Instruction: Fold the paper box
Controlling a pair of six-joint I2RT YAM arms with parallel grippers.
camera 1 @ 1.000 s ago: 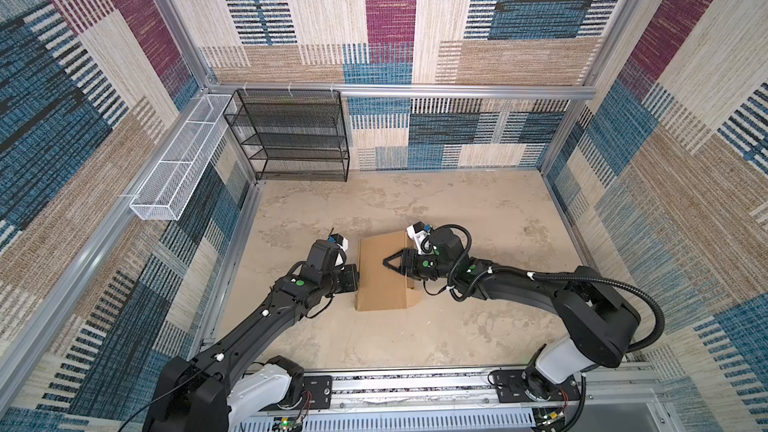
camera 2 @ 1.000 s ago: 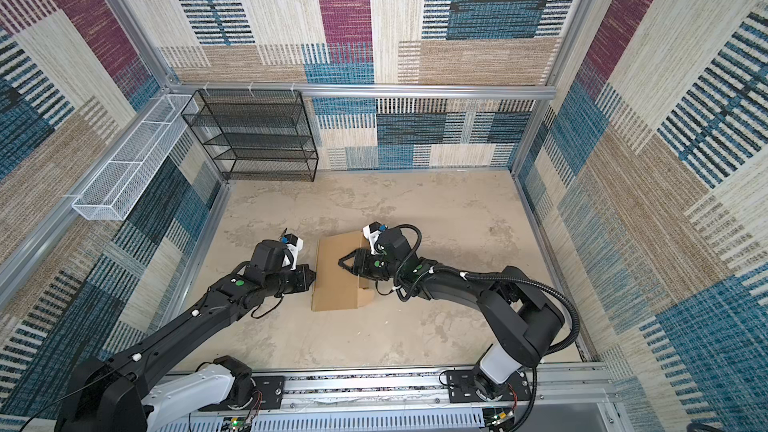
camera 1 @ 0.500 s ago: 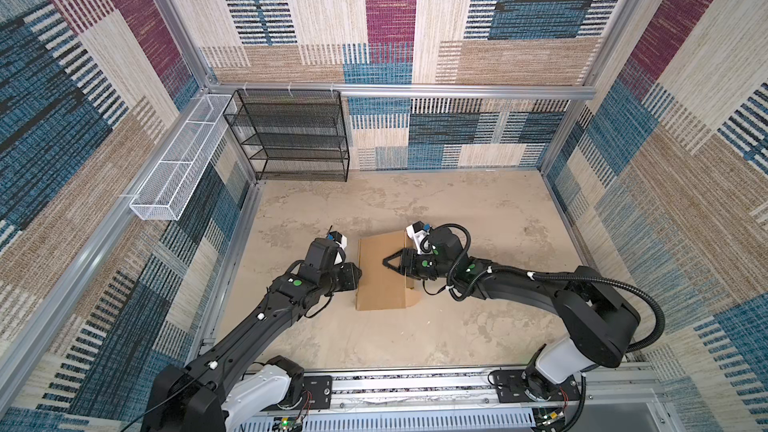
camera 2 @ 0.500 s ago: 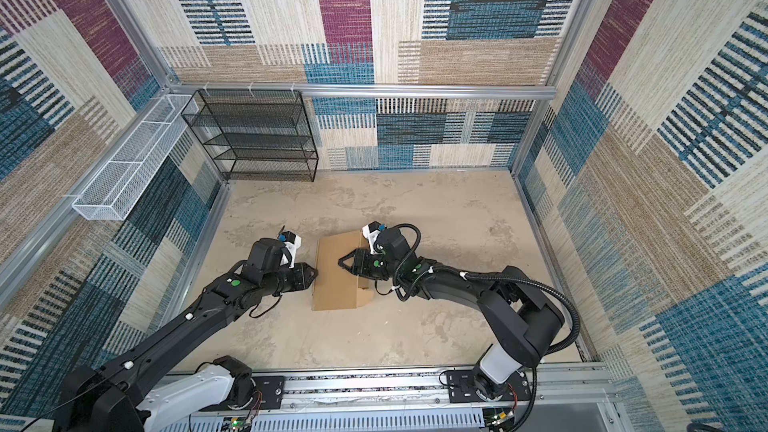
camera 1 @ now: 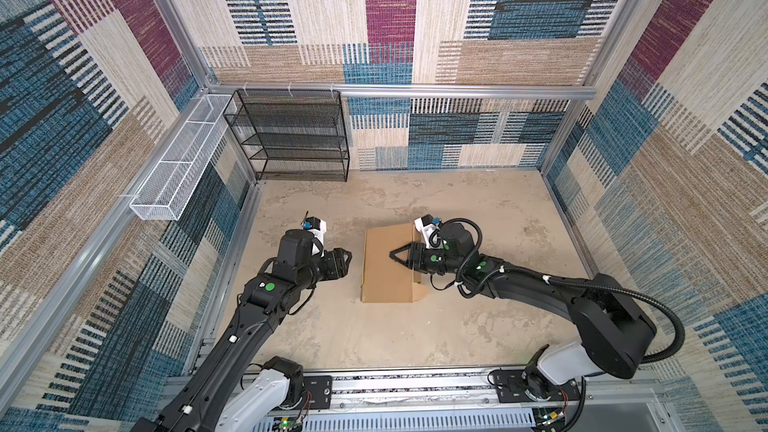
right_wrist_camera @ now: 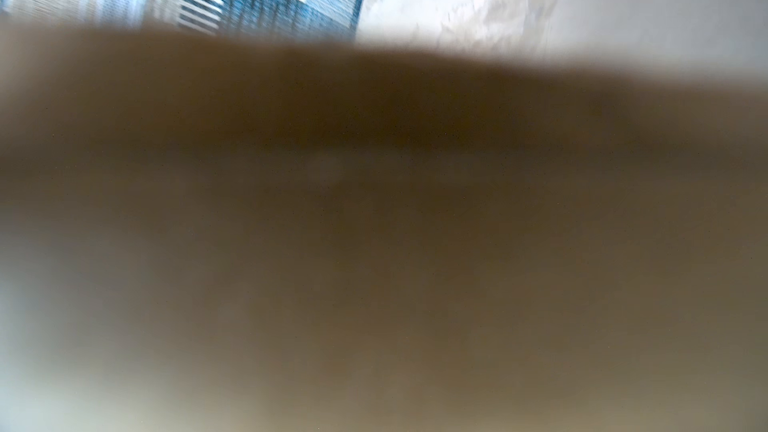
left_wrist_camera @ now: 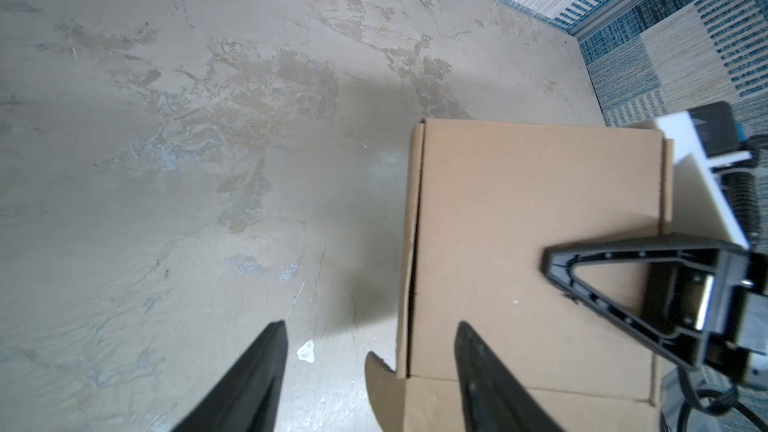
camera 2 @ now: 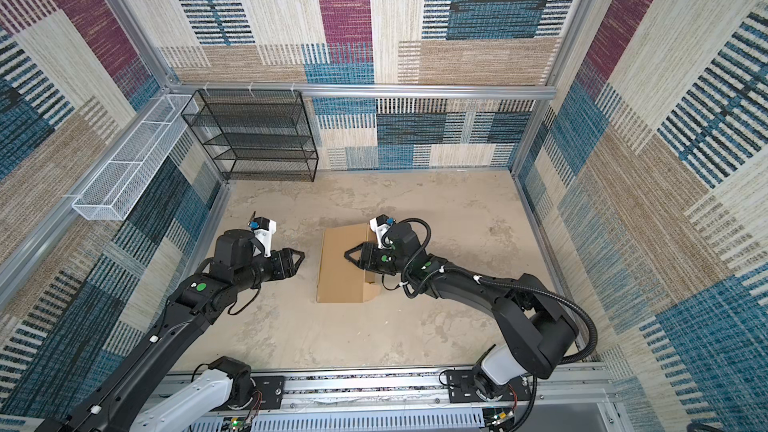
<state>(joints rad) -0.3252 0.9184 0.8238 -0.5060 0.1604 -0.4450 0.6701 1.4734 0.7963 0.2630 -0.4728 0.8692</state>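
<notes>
walls [camera 1: 390, 14]: patchwork woven; floor [camera 1: 478, 209]: mottled beige; shelf [camera 1: 291, 135]: black mesh, back-left

Twin overhead views; both wrist cameras close on paper box [left_wrist_camera: 519, 193]

readable text: none | paper box [camera 1: 380, 280]: plain (no print legible)

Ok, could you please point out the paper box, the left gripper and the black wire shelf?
paper box [camera 1: 380, 278], in a top view, on its bare top panel.
left gripper [camera 1: 347, 263], in a top view, midway between its open fingertips.
black wire shelf [camera 1: 291, 137], in a top view, on a middle mesh tier.
</notes>
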